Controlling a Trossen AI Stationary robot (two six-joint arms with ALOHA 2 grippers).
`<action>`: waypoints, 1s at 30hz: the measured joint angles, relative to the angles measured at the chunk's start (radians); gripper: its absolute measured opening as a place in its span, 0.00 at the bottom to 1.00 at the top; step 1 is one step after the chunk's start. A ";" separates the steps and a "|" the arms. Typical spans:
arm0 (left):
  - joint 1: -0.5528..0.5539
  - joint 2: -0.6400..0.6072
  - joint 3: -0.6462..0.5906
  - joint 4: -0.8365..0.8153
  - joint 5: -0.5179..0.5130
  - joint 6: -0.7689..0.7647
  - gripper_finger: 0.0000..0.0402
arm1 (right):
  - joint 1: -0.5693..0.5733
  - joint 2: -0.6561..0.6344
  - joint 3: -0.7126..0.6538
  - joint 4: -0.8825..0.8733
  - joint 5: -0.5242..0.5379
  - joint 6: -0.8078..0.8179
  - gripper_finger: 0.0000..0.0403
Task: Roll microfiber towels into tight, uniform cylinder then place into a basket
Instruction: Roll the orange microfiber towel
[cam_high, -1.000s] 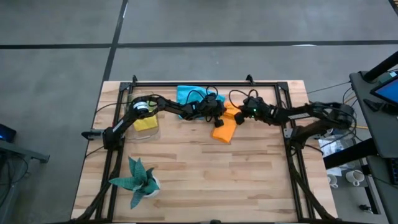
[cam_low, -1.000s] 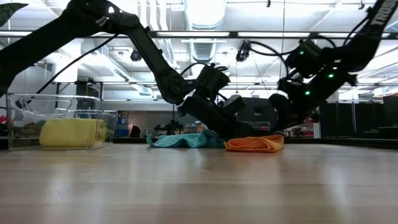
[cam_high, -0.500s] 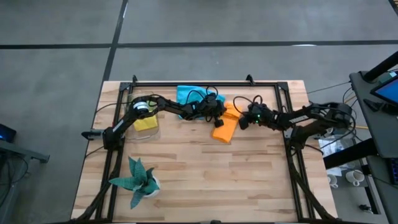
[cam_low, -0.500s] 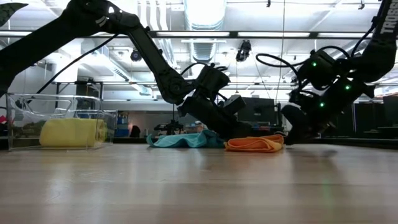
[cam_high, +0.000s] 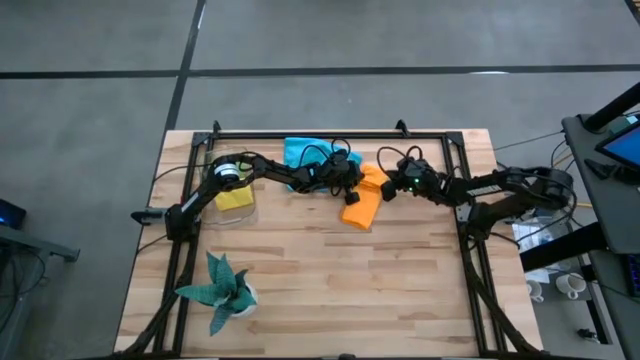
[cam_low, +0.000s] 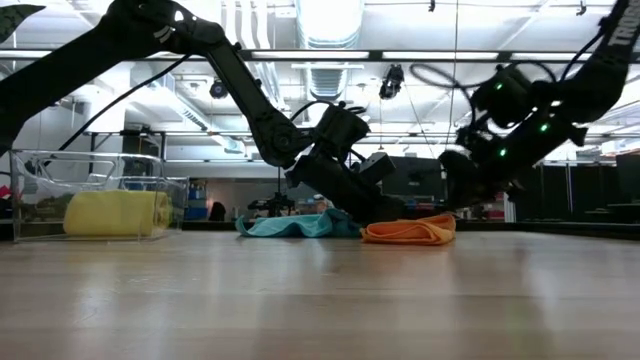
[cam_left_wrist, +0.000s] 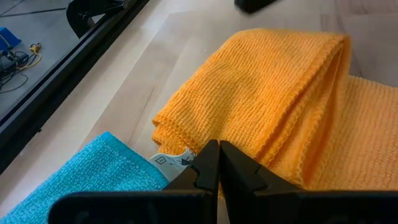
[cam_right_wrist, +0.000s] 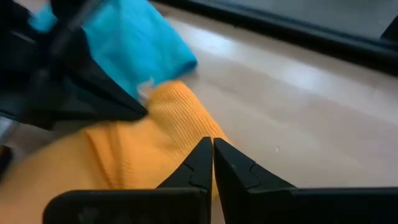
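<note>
A folded orange towel (cam_high: 362, 207) lies flat on the table's far middle, and a crumpled blue towel (cam_high: 300, 153) lies just left of it. My left gripper (cam_left_wrist: 217, 147) is shut at the orange towel's left corner, beside a white label (cam_left_wrist: 169, 160). My right gripper (cam_right_wrist: 212, 145) is shut and hovers at the towel's right end (cam_low: 447, 222). A rolled yellow towel (cam_low: 115, 213) lies inside the clear basket (cam_low: 30, 162) at the far left. My left gripper has its shut fingertips down on the orange towel's corner edge (cam_left_wrist: 200, 138), next to the label. It slants down from the table's left. The towel lies folded on the table. My right gripper is shut over the towel's edge (cam_right_wrist: 186, 134); whether it touches the towel I cannot tell.
A black metal frame (cam_high: 330, 133) runs along the far edge and down both sides of the table. A teal plant in a white pot (cam_high: 222, 288) stands near the front left. Bare wood fills the near half.
My right gripper drew back toward the table's right edge and dipped low, then rose and came back to the orange towel's right end, shut throughout. The towel keeps its shape and place.
</note>
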 joint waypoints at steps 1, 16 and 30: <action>0.000 0.000 0.000 0.000 0.000 0.000 0.00 | -0.004 0.026 0.008 0.000 0.000 0.000 0.02; 0.000 0.000 0.000 -0.006 0.000 0.000 0.00 | -0.034 0.162 0.099 -0.090 -0.001 -0.012 0.02; -0.002 0.000 0.000 -0.011 0.001 0.000 0.00 | -0.072 -0.257 0.084 -0.443 -0.073 0.115 0.15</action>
